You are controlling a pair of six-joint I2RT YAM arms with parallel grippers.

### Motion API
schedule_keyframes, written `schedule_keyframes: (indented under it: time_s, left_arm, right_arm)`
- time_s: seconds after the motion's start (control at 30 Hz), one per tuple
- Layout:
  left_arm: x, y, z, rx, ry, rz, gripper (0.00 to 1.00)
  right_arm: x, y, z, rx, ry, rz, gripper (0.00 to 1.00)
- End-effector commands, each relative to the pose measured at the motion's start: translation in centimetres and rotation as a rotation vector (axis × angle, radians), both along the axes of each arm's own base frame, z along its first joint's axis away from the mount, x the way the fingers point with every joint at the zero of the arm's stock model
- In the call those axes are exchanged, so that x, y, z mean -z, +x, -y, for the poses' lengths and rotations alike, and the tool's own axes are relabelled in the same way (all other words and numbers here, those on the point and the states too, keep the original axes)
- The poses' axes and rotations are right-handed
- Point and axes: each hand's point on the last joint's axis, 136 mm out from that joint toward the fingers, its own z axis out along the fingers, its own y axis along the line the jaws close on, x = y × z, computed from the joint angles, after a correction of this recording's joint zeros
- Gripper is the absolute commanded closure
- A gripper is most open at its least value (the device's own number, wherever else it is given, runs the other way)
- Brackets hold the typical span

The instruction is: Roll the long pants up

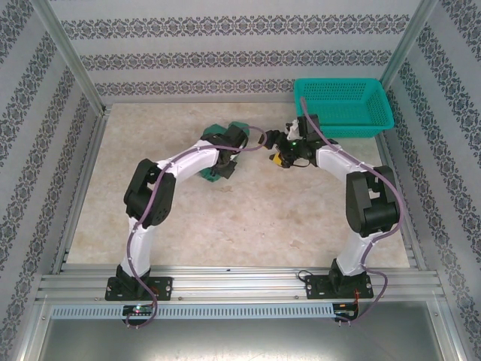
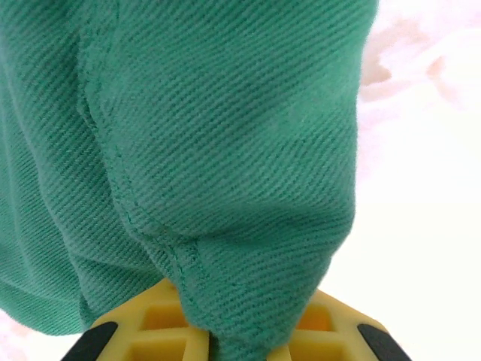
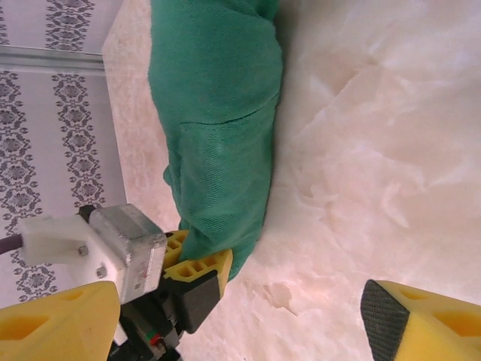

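1. Pinching the long pants [image 3: 214, 113], rolled and lying mid-table [image 3: 376, 150], in my left tool [image 2: 240, 338].
2. Holding my right tool [image 3: 240, 323] spread, just beside them.
3. Judging the roll nearly finished; the next move is calling for a snug tuck.

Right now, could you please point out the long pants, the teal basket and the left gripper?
long pants [image 3: 218, 113], right wrist view, middle of the rolled green fabric.
teal basket [image 1: 357, 124], top external view, its near mesh wall.
left gripper [image 2: 234, 342], left wrist view, midway between its yellow fingertips, where fabric is pinched.
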Motion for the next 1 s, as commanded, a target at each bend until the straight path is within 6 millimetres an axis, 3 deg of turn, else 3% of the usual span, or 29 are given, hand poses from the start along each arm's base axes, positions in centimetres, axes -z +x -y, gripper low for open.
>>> schedule_keyframes:
  time_s: [0.0, 0.1, 0.23, 0.47, 0.57, 0.8, 0.97]
  left_arm:
    - [5.3, -8.5, 2.6, 0.045, -0.151, -0.396, 1.0]
    - [3.8, -9.5, 4.9, 0.063, -0.303, -0.438, 1.0]
    - [0.1, -10.9, 8.6, 0.099, -0.565, -0.479, 1.0]
    - [-4.4, -11.1, 11.5, 0.062, -0.92, -0.511, 1.0]
    - [-5.9, -10.8, 11.7, 0.004, -1.08, -0.522, 1.0]
    - [-7.5, -9.8, 10.7, -0.099, -1.263, -0.472, 1.0]
    - [-7.9, -7.8, 9.2, -0.211, -1.444, -0.426, 1.0]
  right_arm:
    - [0.3, -0.8, 0.1, -0.02, -0.005, -0.022, 0.15]
    - [0.9, -1.0, 0.5, -0.009, -0.027, -0.041, 0.15]
    - [1.1, -1.1, 0.8, -0.001, -0.037, -0.046, 0.15]
    - [0.0, -1.3, 1.2, 0.006, -0.036, -0.035, 0.15]
    - [-0.8, -1.6, 1.6, 0.009, -0.034, -0.022, 0.15]
    - [-2.8, -2.8, 2.8, 0.009, -0.074, 0.014, 0.15]
    - [-1.3, -4.2, 2.7, -0.019, -0.075, -0.04, 0.15]
